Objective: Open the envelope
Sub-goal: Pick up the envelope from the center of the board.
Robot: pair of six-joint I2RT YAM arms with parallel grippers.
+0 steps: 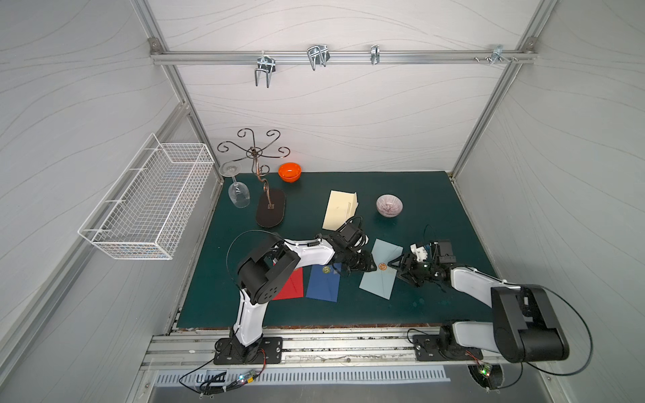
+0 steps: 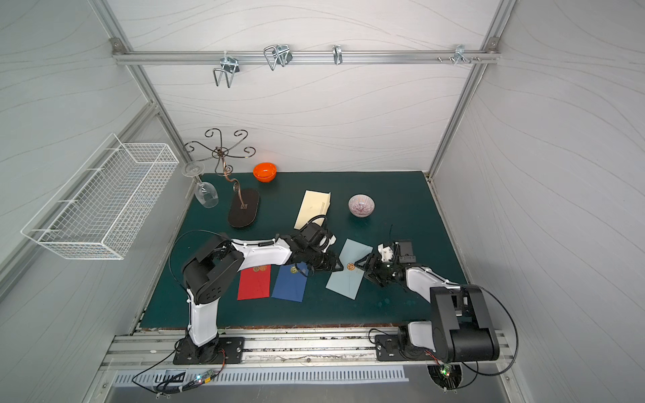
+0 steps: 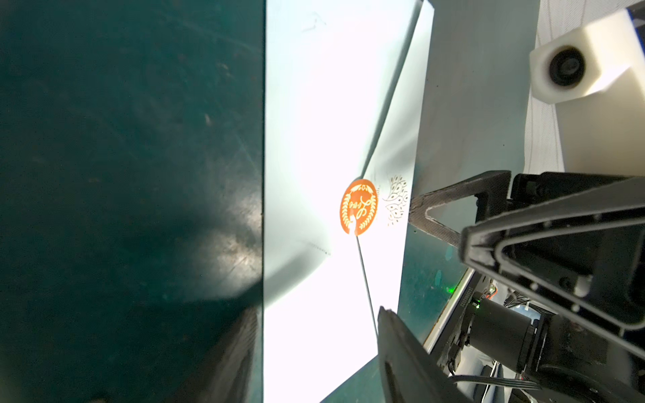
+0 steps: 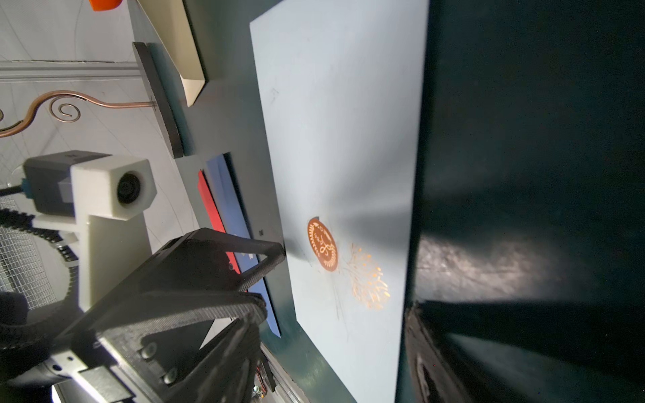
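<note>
1. Paper of a pale blue, matte and thin, forms the envelope (image 1: 379,282). It lies flat and slightly askew on the dark green mat (image 1: 436,209), between the two grippers, with a navy envelope (image 1: 323,284) just beside it.
2. Its triangular flap (image 1: 388,252) is folded down, the tip held by a round copper-orange seal sticker (image 3: 358,206). A gold foil tree print (image 4: 370,282) sits next to the sticker.
3. The left gripper (image 4: 272,279) has its jaws spread and holds nothing. One fingertip (image 4: 279,252) meets the envelope's long edge near the seal sticker.
4. The right gripper (image 1: 396,269) likewise stands spread and empty at the opposite long edge, level with the seal sticker.
5. The envelope likely weighs almost nothing, bends easily and would skate on the mat, so one gripper should probably pin it.
6. The best hold appears to be the flap's slanted edge beside the seal sticker. Pulled hard, the paper may tear before the sticker releases.
</note>
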